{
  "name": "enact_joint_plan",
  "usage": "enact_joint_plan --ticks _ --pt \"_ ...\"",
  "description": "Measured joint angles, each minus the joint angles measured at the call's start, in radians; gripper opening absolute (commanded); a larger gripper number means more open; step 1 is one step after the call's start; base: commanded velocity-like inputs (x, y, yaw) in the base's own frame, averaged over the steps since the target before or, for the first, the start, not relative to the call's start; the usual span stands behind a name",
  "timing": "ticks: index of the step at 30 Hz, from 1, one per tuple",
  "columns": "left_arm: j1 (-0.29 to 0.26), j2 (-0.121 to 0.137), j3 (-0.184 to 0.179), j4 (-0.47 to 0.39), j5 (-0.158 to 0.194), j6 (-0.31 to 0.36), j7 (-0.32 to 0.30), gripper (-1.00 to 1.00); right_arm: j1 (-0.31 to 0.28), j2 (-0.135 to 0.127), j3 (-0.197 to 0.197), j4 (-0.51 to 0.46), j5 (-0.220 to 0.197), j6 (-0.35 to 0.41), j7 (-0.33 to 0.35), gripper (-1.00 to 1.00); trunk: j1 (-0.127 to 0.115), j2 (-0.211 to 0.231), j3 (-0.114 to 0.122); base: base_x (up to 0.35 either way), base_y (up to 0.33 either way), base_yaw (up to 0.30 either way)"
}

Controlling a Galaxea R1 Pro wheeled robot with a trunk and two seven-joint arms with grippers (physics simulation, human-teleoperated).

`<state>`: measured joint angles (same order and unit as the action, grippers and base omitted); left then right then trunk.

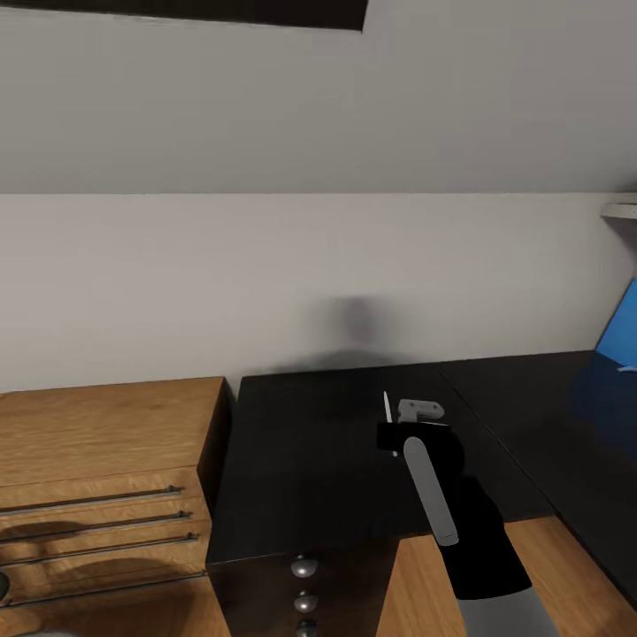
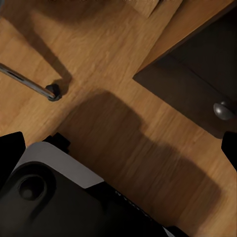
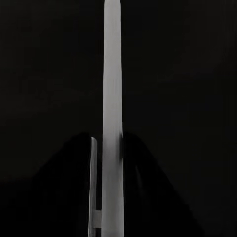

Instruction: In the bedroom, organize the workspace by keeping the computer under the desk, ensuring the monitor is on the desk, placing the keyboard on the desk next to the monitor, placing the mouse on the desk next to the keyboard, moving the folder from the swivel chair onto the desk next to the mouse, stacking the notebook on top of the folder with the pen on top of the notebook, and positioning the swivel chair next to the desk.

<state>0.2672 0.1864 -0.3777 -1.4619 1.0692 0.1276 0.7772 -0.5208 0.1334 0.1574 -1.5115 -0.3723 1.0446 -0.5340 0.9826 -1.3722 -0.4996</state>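
Nearest, at the bottom of the head view, the right arm rises from the lower right edge, its black forearm angled up and to the left over the wooden floor (image 1: 416, 584) and onto the dark surface (image 1: 301, 460). The right claw (image 1: 394, 433) hangs over the middle of that surface, clenched on the pen (image 1: 387, 416), which stands nearly upright as a thin pale sliver at the claw's tip. In the right wrist view the pen (image 3: 112, 98) runs as a long pale bar between the dark fingers (image 3: 64, 197), against the black top.

Below the surface's front edge sits a dark drawer unit with round metal knobs (image 1: 304, 566). To the left stands a wooden dresser (image 1: 106, 460) with long bar handles, a narrow gap from the dark surface's side.

The left wrist view looks down on wood flooring, one knob (image 2: 223, 109) of the dark unit and a thin metal leg ending in a small black foot (image 2: 53, 91); whether the left claw is released or clenched cannot be told there.

Farther right, a blue panel (image 1: 624, 336) shows at the frame edge above the surface. Behind everything is a plain pale wall (image 1: 265, 283).
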Motion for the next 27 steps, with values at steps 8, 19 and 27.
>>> enact_joint_plan --ticks 8,19,27 --pt "0.001 0.002 -0.001 0.027 -0.009 -0.027 0.000 1.00 0.000 0.000 0.001 0.000 -0.001 0.000 0.000 -1.00 0.000 0.000 0.000 0.000 0.000 -0.004" --pt "0.109 0.015 -0.007 0.034 -0.087 -0.129 -0.052 1.00 0.002 -0.006 -0.002 -0.041 0.000 0.000 -0.002 -1.00 0.000 0.000 0.000 0.000 0.000 -0.070" --pt "0.138 0.027 -0.006 0.052 -0.092 -0.169 -0.148 1.00 0.008 -0.075 -0.014 -0.059 -0.004 0.000 0.001 -1.00 0.000 0.000 0.000 0.000 -0.023 -0.259"
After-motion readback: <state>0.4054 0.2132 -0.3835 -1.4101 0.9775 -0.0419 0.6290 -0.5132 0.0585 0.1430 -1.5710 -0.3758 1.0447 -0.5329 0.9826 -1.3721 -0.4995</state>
